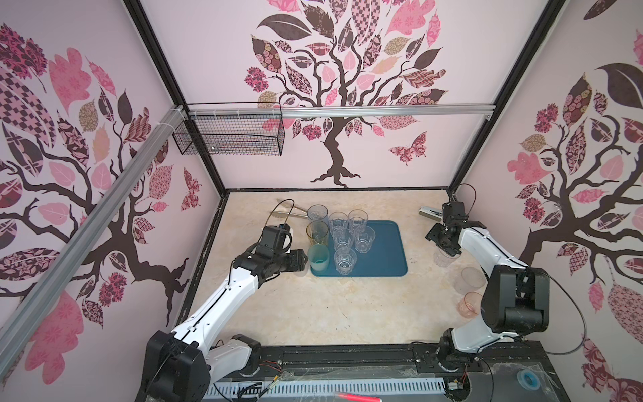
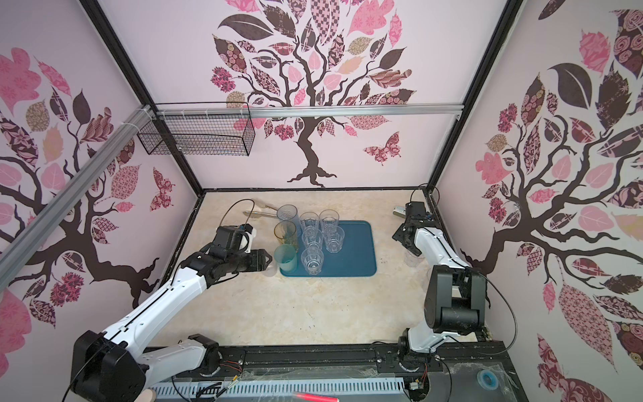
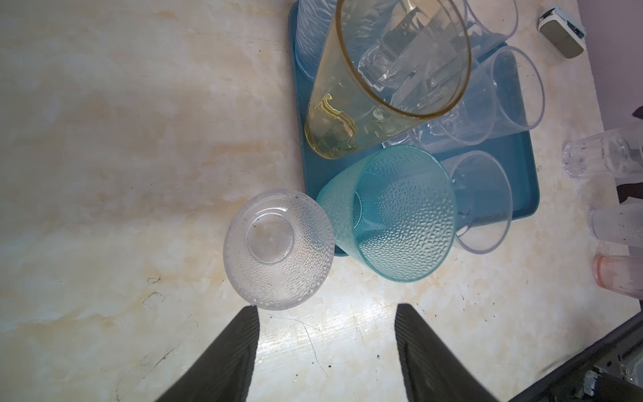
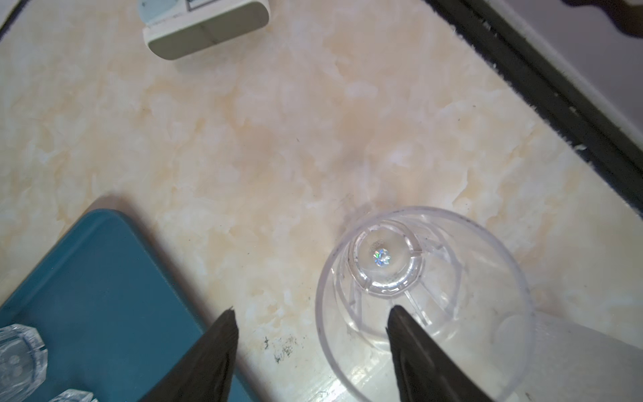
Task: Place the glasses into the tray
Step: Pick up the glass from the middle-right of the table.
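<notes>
Five clear faceted glasses (image 1: 345, 260) on one tray (image 1: 386, 250) mid-frame, three tinted tumblers (image 1: 318, 257) at its left edge, four loose glasses (image 1: 471, 278) off it, left gripper (image 3: 327, 311) and right gripper (image 4: 312, 309) both gaping.

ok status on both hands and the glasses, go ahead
left hand open, just short of dimpled clear glass. right hand open, one finger over faceted clear glass. tray part filled. teal glass crowds the dimpled one.

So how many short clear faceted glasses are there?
6. Five on the tray: two at the back, two in the middle, one in front. The sixth stands off it at the right gripper. More could be hidden.
</notes>
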Controlling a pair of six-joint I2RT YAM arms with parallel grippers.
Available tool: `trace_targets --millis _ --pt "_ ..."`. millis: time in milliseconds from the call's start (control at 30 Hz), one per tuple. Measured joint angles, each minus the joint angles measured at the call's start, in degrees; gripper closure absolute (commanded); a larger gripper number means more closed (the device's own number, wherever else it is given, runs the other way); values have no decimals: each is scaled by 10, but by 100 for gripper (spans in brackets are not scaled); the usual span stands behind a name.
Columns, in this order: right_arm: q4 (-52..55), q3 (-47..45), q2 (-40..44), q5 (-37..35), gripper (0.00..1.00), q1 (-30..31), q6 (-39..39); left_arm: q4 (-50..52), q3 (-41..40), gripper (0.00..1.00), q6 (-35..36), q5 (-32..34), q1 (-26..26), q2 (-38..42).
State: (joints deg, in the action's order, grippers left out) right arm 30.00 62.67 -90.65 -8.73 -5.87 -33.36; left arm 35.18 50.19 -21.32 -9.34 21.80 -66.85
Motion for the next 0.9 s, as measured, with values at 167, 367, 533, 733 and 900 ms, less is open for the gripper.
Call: trace_targets --millis 167,367,533,733,900 --pt "-11 -10 -36 15 46 0 2 0 0 34 -1 -4 0 -9" --pt "-20 -10 -48 38 67 0 0 0 0 34 -1 -6 1 -15" --pt "-21 -10 -48 47 84 0 6 0 1 34 -1 -12 1 -22" --pt "-16 -5 -35 44 94 3 6 -6 3 35 -10 -19 1 -35" --pt "21 23 -33 37 96 25 12 -9 17 35 -15 -19 1 -39"
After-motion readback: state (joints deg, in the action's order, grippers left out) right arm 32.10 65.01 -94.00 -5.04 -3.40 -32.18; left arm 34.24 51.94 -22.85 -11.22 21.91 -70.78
